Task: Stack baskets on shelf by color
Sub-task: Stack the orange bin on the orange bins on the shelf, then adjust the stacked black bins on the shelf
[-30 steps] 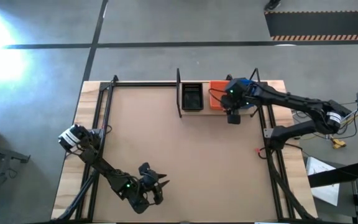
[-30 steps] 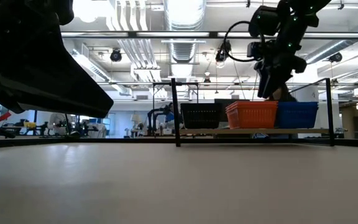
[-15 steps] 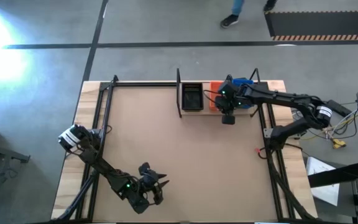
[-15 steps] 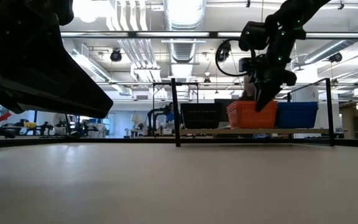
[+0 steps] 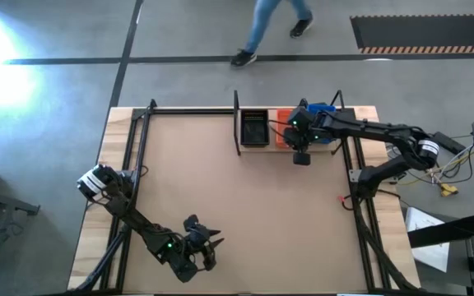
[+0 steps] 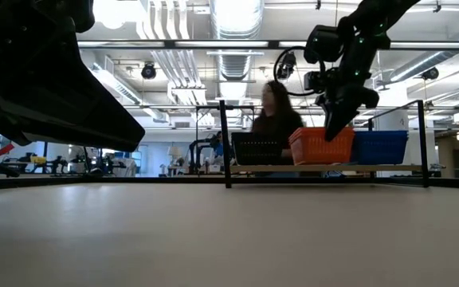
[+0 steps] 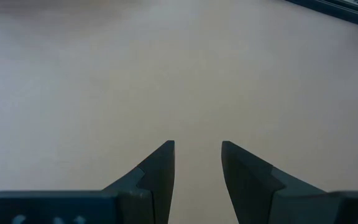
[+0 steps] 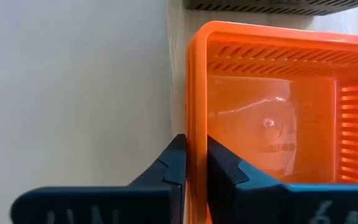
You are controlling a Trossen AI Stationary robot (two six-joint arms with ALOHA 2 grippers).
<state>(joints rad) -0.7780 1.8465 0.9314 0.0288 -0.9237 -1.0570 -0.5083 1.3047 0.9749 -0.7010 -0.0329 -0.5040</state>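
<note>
From high above, the shelf (image 5: 303,146) sits at the far right part of the table (image 5: 237,214). On it stand a black basket (image 5: 254,128), then an orange basket (image 5: 285,129) in the middle, then a blue basket (image 5: 322,110) on the right, mostly hidden under the arm. The right gripper (image 5: 300,153) is over the near edge of the orange basket. The left gripper (image 5: 212,240) waits low at the near left of the table, well away from the shelf. A person's legs (image 5: 270,25) walk on the floor past the far side.

From table height, the three baskets show side by side: black basket (image 6: 258,148), orange basket (image 6: 315,147), blue basket (image 6: 381,147), all on the shelf (image 6: 325,168). Here too a person (image 6: 276,119) can be seen behind the black basket. The right gripper (image 6: 331,131) points down at the orange basket's rim.

The left wrist view shows the left gripper (image 7: 197,163) with its fingers spread apart, nothing between them, above bare table (image 7: 179,68).

The right wrist view is the only one that shows the grip: the right gripper (image 8: 194,163) is pinched on the near wall of the orange basket (image 8: 272,112), one finger inside and one outside.

One second ago the right gripper was higher and farther right. The person was just coming into view.
</note>
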